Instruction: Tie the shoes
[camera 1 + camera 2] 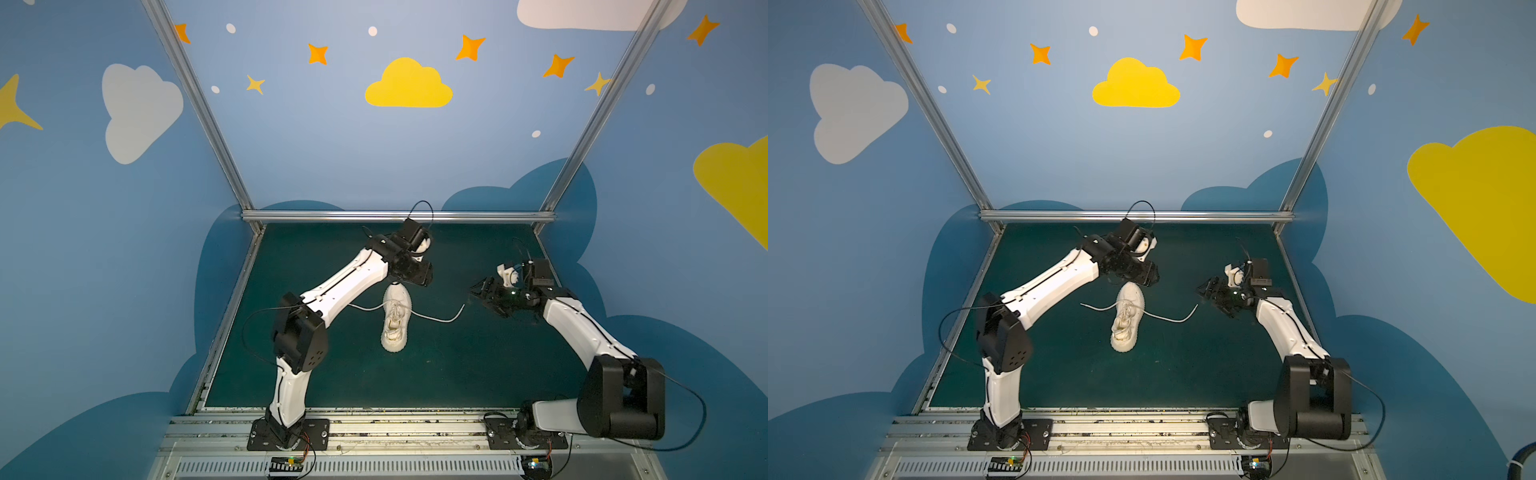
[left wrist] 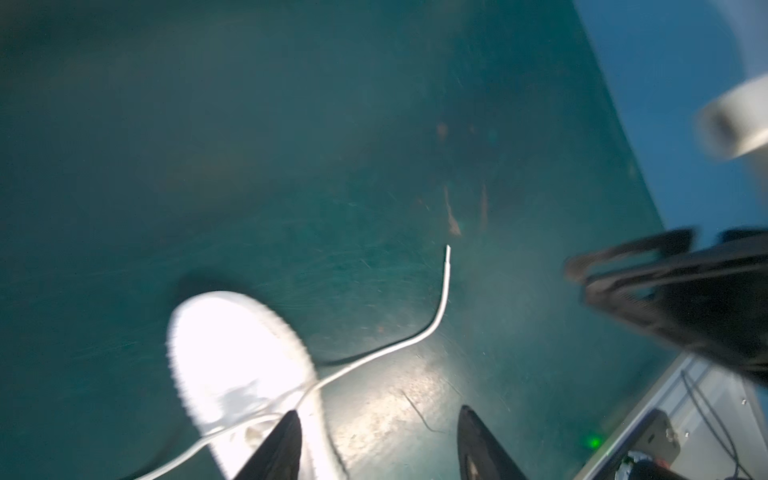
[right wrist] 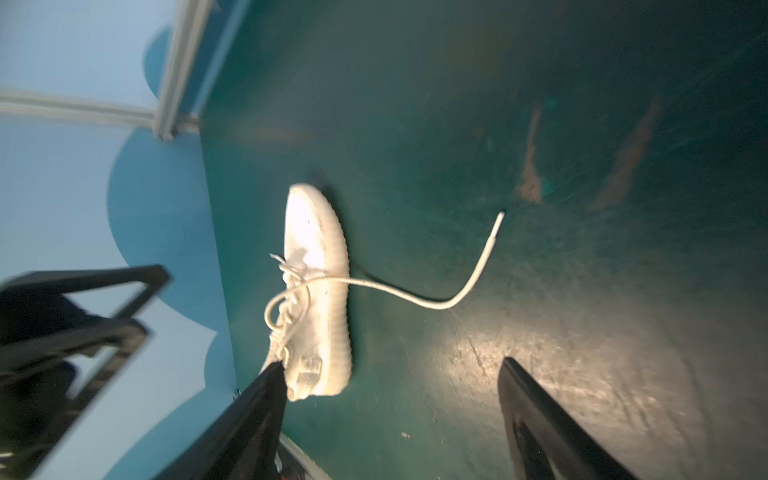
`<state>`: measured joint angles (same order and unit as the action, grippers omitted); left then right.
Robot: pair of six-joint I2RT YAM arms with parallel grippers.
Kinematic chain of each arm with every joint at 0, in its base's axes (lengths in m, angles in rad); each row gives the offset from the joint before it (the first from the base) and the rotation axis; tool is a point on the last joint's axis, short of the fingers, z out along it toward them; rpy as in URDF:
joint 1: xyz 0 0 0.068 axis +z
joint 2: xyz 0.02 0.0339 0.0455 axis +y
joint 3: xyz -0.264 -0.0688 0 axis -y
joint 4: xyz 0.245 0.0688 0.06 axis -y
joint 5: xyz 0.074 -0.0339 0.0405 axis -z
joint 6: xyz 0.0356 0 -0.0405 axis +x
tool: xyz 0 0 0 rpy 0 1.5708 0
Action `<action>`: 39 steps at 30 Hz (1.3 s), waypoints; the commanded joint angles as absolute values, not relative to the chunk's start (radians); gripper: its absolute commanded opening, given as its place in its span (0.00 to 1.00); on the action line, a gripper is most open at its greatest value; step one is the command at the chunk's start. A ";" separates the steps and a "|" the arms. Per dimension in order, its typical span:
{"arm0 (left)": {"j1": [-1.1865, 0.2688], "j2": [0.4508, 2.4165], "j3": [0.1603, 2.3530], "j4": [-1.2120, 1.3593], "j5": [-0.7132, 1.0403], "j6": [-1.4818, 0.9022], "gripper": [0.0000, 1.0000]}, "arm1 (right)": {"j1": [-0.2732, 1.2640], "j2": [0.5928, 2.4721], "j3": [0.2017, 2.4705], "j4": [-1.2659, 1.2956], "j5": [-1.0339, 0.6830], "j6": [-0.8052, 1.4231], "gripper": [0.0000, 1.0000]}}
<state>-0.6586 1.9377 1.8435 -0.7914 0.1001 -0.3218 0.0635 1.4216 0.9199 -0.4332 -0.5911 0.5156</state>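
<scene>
Apparently knotting was barely begun: left pincer (image 2: 380,412) and right pincer (image 3: 391,363) gaped empty; loose laces (image 1: 436,319) of the shoe (image 1: 397,322) needed gripping.

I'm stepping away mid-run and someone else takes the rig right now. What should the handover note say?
Left gripper: open, empty, above the shoe's far end.
Right gripper: open, empty, off to the shoe's right.
Shoe: sole down, mid-mat. Right lace end trails right on the mat and left lace end trails left.
Done: only a loose loop over the tongue, no bow.
Left: grasp both lace ends and tie the bow.
</scene>
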 commanded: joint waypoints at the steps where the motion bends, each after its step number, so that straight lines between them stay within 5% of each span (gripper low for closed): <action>1: -0.603 1.867 1.703 -0.745 0.144 -0.336 0.59 | 0.100 1.529 1.012 -0.470 -0.575 0.499 0.79; 8: -0.462 1.680 1.409 -0.591 0.227 -0.435 0.60 | 0.167 1.870 1.312 -0.724 -0.556 0.492 0.70; 17: -0.399 1.639 1.330 -0.572 0.265 -0.420 0.60 | 0.209 2.001 1.366 -0.672 -0.495 0.526 0.69; 39: -0.365 1.628 1.259 -0.526 0.320 -0.428 0.60 | 0.295 1.828 1.091 -0.676 -0.513 0.529 0.69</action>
